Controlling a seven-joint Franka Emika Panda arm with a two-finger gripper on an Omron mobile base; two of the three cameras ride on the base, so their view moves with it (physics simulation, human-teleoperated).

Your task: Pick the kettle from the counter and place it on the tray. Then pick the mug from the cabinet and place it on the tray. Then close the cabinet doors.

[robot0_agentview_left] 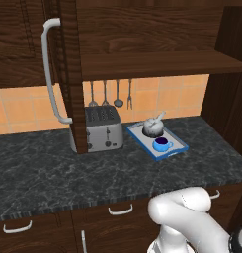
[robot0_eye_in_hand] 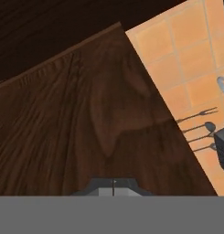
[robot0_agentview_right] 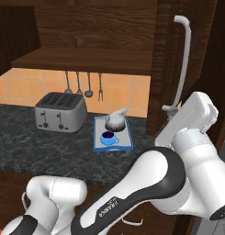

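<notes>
the kettle [robot0_agentview_left: 153, 127] and the blue mug [robot0_agentview_left: 161, 144] sit on the blue-rimmed tray [robot0_agentview_left: 142, 140] on the dark desk [robot0_agentview_left: 53, 168], beside the toaster [robot0_agentview_left: 102, 127]. the pincer [robot0_eye_in_hand: 113, 185] is pressed together, empty, facing the underside of the cabinet.

silver toaster [robot0_agentview_left: 103, 128], hanging utensils [robot0_agentview_left: 110, 94], orange tiles [robot0_agentview_left: 23, 111]

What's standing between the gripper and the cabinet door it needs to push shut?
Nothing visible. In the hand view the shut gripper points at the underside of the cabinet. The kettle and mug already sit on the tray, below the doors.
</notes>
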